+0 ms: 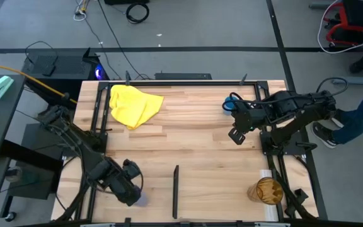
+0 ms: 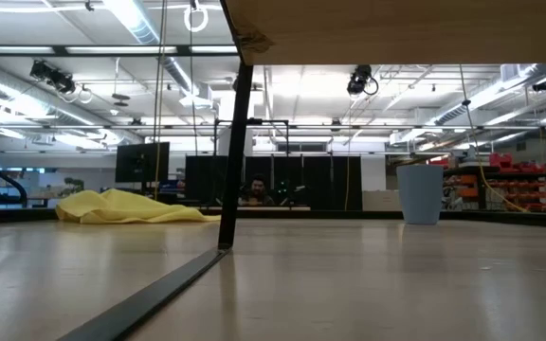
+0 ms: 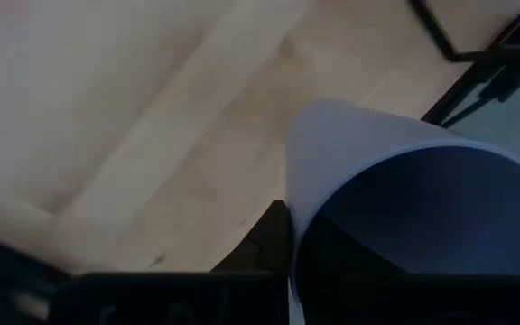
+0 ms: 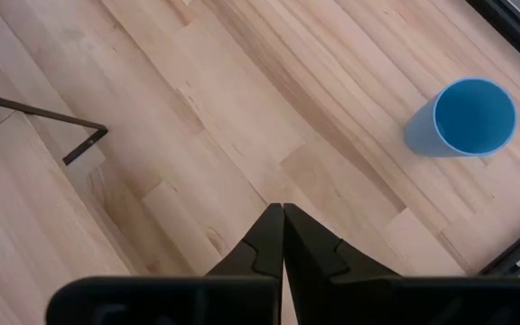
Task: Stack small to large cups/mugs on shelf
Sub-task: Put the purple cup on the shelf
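The lavender cup (image 3: 404, 199) is in my left gripper (image 1: 131, 189) near the table's near-left corner; only a purple sliver (image 1: 141, 199) shows from above. The blue cup (image 4: 468, 117) stands upright on its base near the far-right edge, partly behind the right arm (image 1: 230, 104). My right gripper (image 4: 283, 236) hovers shut over bare wood just on the near side of it (image 1: 235, 134). The amber tumbler (image 1: 266, 190) stands at the near-right corner. My left gripper is shut on the lavender cup at its wall near the rim (image 3: 298, 226). One dark finger (image 3: 264, 242) lies outside that wall; the cup itself hides the other. The cup is tilted, its open mouth turned toward the wrist camera. I cannot tell whether it is lifted clear.
A crumpled yellow cloth (image 1: 134, 104) lies at the far-left of the table. A dark strip (image 1: 176, 189) runs along the near middle; its post (image 2: 235, 142) rises to a wooden board (image 2: 396, 28) overhead. A person's leg and shoe (image 1: 333, 129) stand beyond the right edge.
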{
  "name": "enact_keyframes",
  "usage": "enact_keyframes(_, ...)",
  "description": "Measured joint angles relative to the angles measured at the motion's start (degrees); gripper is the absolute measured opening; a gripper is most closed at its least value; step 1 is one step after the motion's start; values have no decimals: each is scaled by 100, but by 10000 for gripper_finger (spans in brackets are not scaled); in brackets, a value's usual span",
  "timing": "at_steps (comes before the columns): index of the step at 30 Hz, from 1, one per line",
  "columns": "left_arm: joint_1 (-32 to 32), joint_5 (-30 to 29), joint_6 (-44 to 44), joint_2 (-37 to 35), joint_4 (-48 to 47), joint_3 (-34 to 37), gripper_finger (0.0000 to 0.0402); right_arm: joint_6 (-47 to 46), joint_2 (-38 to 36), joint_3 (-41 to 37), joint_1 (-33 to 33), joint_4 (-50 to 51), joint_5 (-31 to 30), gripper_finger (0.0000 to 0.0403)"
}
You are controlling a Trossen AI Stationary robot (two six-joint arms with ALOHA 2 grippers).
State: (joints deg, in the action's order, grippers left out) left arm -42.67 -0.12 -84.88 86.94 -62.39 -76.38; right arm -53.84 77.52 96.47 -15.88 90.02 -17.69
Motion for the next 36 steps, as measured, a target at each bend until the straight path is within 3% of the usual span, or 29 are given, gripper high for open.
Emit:
enact_keyframes(7,944,-186,1587,-48,-1946,-1601,11,1,2,0,0,0,0,16)
enact_keyframes(12,1987,-582,2815,-48,-2594,-2661,10,1,2,0,0,0,0,16)
enact_keyframes(23,4286,-521,5277,425,-2103,-3285,10,1,2,0,0,0,-2,16)
enact_keyframes(28,4827,-256,6135,1184,-1561,-3623,10,-45,2,0,0,0,0,16)
enact_keyframes(36,5206,-216,6956,2740,-1565,-4750,10,-60,2,0,0,0,-2,16)
